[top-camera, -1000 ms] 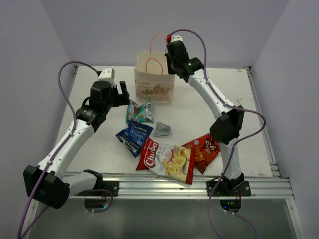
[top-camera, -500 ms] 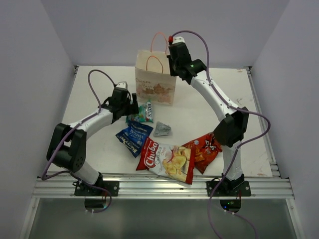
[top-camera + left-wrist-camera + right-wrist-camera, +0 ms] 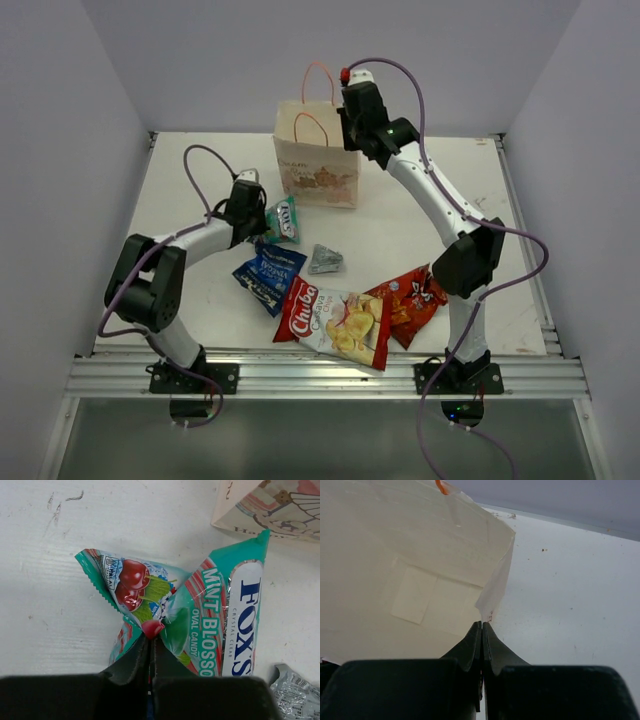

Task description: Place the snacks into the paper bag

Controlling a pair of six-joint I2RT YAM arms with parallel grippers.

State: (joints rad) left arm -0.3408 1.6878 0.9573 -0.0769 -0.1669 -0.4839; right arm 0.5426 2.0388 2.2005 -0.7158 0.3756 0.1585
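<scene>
My left gripper (image 3: pixel 264 223) (image 3: pixel 151 639) is shut on the near edge of the small green-white packet (image 3: pixel 284 220) (image 3: pixel 215 610), which bunches up on the table just in front of the paper bag (image 3: pixel 318 172) (image 3: pixel 260 505). The beige bag stands upright, and my right gripper (image 3: pixel 346 128) (image 3: pixel 481 625) is shut on its right top edge (image 3: pixel 492 600). The other snacks lie nearer: a blue packet (image 3: pixel 268 275), a silver foil packet (image 3: pixel 325 260) (image 3: pixel 295 695), the big red-white Chuba bag (image 3: pixel 335 322) and a red-orange chips bag (image 3: pixel 408 300).
The white table (image 3: pixel 200 170) ends in a metal rail (image 3: pixel 330 375) at the near edge, with grey walls on three sides. The bag's orange cord handles (image 3: pixel 310 125) stick up beside my right wrist.
My left arm has come down to the green-white packet and its jaws have closed on it, crumpling it. The right gripper keeps its hold on the bag, which has shifted slightly right.
</scene>
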